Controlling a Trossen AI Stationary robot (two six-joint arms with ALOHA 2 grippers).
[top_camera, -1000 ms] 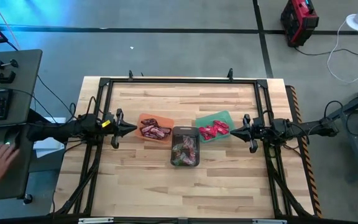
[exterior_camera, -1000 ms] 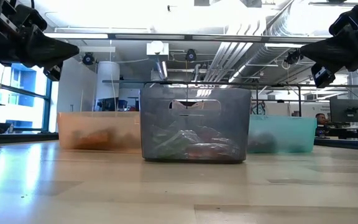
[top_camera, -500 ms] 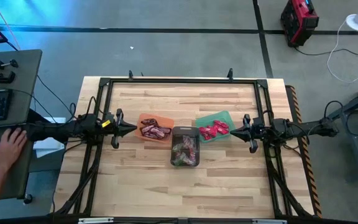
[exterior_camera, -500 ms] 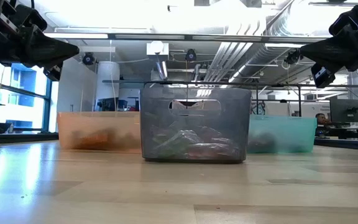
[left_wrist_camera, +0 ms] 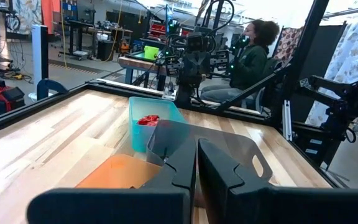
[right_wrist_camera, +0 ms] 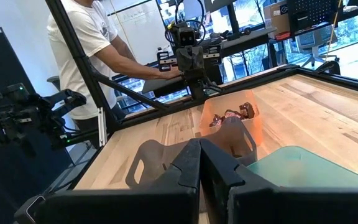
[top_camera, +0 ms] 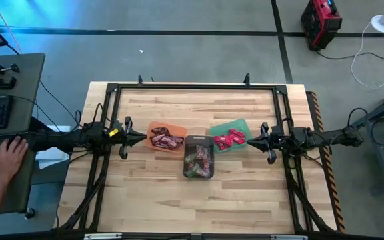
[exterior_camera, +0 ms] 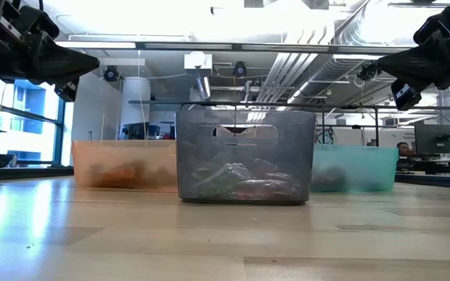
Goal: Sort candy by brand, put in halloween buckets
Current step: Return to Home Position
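At the table's centre, from above, brown bars [top_camera: 165, 139] are seen in the translucent orange bucket [top_camera: 153, 125], red-wrapped candy [top_camera: 229, 140] in the green bucket [top_camera: 241, 123], and mixed pieces [top_camera: 198, 163] in the dark grey rectangular bucket [top_camera: 197, 138]. In the wrist views, the left gripper [left_wrist_camera: 196, 149] and right gripper [right_wrist_camera: 199, 146] are shown clenched and empty. A bucket could be knocked if an arm sagged.

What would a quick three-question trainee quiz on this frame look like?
1. Fill in: the left hand, near the orange bin, and the right hand, near the green bin, are both ____ (open/shut).
2. True or false: the red candy lies in the green bin.
3. Which bin stands between the other two? A orange bin, B grey bin, C green bin.
Key: 1 shut; 2 true; 3 B.
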